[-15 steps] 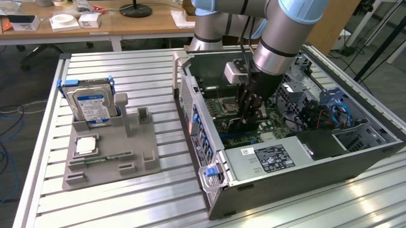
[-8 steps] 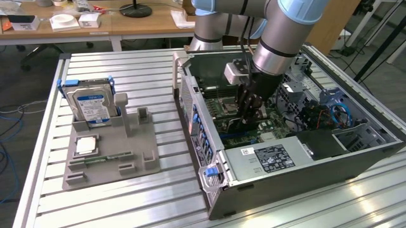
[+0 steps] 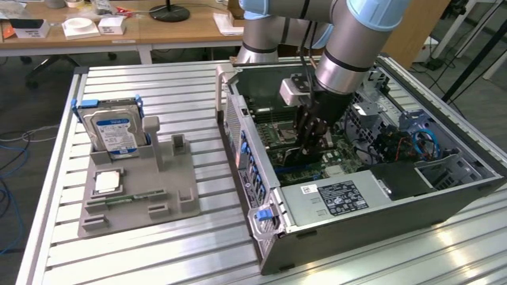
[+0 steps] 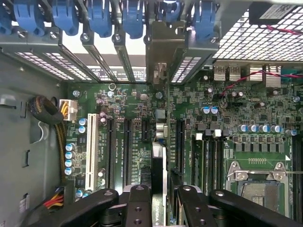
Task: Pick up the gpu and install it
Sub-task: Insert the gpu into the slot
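My gripper (image 3: 311, 141) reaches down into the open computer case (image 3: 246, 178), over the green motherboard (image 3: 317, 166). It is shut on the gpu (image 4: 159, 142), a thin card seen edge-on in the wrist view between the two black fingers (image 4: 137, 208). The card stands upright over the expansion slots (image 4: 128, 146), and its metal bracket (image 4: 158, 47) lies against the case's rear slot openings. In the exterior view the gpu (image 3: 297, 155) is a dark shape below the fingers, mostly hidden by them.
A grey parts holder (image 3: 170, 184) on the slatted table holds a silver hard drive (image 3: 115, 130), a CPU (image 3: 107, 181) and a RAM stick (image 3: 127, 199). The power supply (image 3: 336, 196) sits inside the case. Blue clips (image 4: 99, 16) line the rear slots, and cables (image 4: 59, 142) hang by the case wall.
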Controlling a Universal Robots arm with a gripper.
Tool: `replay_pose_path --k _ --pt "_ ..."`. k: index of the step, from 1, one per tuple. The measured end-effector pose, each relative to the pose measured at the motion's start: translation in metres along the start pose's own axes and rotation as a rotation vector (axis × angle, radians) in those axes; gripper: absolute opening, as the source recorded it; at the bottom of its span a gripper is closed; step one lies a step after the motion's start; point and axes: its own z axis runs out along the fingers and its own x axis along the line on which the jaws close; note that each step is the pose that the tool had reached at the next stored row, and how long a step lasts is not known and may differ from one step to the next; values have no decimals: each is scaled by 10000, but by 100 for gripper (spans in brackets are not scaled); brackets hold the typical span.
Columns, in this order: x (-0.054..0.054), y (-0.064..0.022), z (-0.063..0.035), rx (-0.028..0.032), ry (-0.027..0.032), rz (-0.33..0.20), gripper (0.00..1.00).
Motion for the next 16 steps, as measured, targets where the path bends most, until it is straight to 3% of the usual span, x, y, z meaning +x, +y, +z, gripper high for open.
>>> replay_pose_path --k 16 --pt "0 -6 52 1 -21 -1 26"
